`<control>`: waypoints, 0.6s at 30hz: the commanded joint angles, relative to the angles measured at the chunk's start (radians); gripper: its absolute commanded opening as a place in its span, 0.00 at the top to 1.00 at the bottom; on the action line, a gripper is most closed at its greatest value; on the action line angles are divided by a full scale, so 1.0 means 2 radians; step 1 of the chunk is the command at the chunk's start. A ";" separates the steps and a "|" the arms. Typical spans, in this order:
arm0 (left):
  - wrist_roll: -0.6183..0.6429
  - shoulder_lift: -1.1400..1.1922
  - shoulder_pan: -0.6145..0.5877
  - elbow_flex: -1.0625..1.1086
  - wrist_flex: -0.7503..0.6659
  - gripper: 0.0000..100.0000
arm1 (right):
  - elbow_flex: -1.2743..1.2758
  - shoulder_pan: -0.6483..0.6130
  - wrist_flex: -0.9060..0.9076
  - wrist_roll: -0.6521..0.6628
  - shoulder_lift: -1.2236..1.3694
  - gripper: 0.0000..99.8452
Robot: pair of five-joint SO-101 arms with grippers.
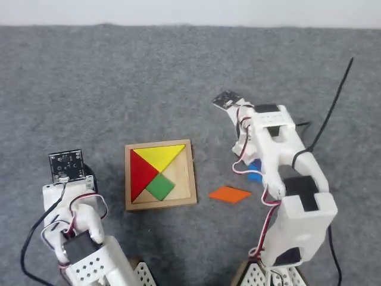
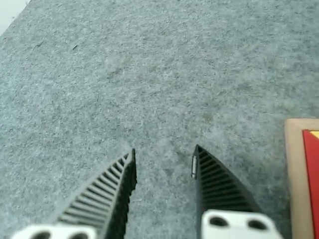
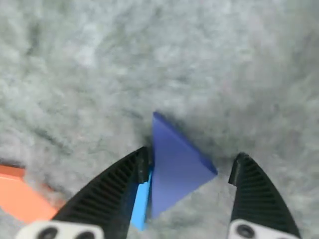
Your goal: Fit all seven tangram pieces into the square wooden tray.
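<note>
The square wooden tray [image 1: 189, 173] lies mid-table and holds a yellow triangle [image 1: 159, 156], a red triangle [image 1: 140, 174] and a green square [image 1: 160, 186]. An orange parallelogram [image 1: 230, 194] lies on the felt to its right. My right gripper [image 3: 193, 153] is open low over a dark blue triangle [image 3: 174, 167], which sits between its fingers; one finger is at the triangle's edge, the other stands apart. A lighter blue piece [image 3: 142, 206] lies beside that near finger, and the orange parallelogram [image 3: 17, 196] is off to one side. My left gripper [image 2: 164, 149] hangs open over bare felt beside the tray [image 2: 295, 174].
Grey felt [image 1: 89, 89] covers the whole table. The right arm [image 1: 280, 161] covers most of the blue pieces [image 1: 255, 171] from above. The left arm [image 1: 77, 226] stands at the front left, left of the tray.
</note>
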 commanded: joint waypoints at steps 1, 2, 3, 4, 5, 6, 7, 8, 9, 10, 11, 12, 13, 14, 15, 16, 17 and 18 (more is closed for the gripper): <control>-0.005 -0.012 0.004 -0.006 0.004 0.82 | -0.038 0.017 0.010 0.008 0.011 0.73; -0.005 -0.012 0.004 -0.006 0.004 0.82 | -0.045 0.017 0.011 0.008 0.019 0.73; -0.005 -0.012 0.004 -0.006 0.004 0.82 | -0.052 0.017 0.015 0.008 0.026 0.73; -0.005 -0.012 0.004 -0.006 0.004 0.82 | -0.058 0.017 0.017 0.008 0.033 0.73; -0.005 -0.012 0.004 -0.006 0.004 0.82 | -0.063 0.018 0.023 0.008 0.037 0.73; -0.005 -0.012 0.004 -0.006 0.004 0.82 | -0.068 0.020 0.026 0.008 0.041 0.73; -0.005 -0.012 0.004 -0.006 0.004 0.82 | -0.071 0.020 0.030 0.008 0.044 0.73; -0.005 -0.012 0.004 -0.006 0.004 0.82 | -0.074 0.020 0.031 0.008 0.045 0.73; -0.005 -0.012 0.004 -0.006 0.004 0.82 | -0.074 0.020 0.031 0.008 0.046 0.73; -0.005 -0.012 0.004 -0.006 0.004 0.82 | -0.074 0.019 0.031 0.008 0.046 0.73; -0.005 -0.012 0.004 -0.006 0.004 0.82 | -0.074 0.018 0.031 0.008 0.046 0.73; -0.005 -0.012 0.004 -0.006 0.004 0.82 | -0.074 0.017 0.031 0.008 0.046 0.73; -0.005 -0.012 0.004 -0.006 0.004 0.82 | -0.074 0.017 0.032 0.008 0.046 0.73; -0.005 -0.012 0.004 -0.006 0.004 0.82 | -0.074 0.017 0.032 0.008 0.046 0.74; -0.005 -0.012 0.004 -0.006 0.004 0.82 | -0.074 0.017 0.032 0.008 0.046 0.77; -0.005 -0.012 0.004 -0.006 0.004 0.82 | -0.074 0.018 0.032 0.007 0.046 0.80; -0.005 -0.012 0.004 -0.006 0.004 0.82 | -0.074 0.018 0.032 0.005 0.046 0.83; -0.005 -0.012 0.004 -0.006 0.004 0.82 | -0.074 0.019 0.032 0.005 0.046 0.86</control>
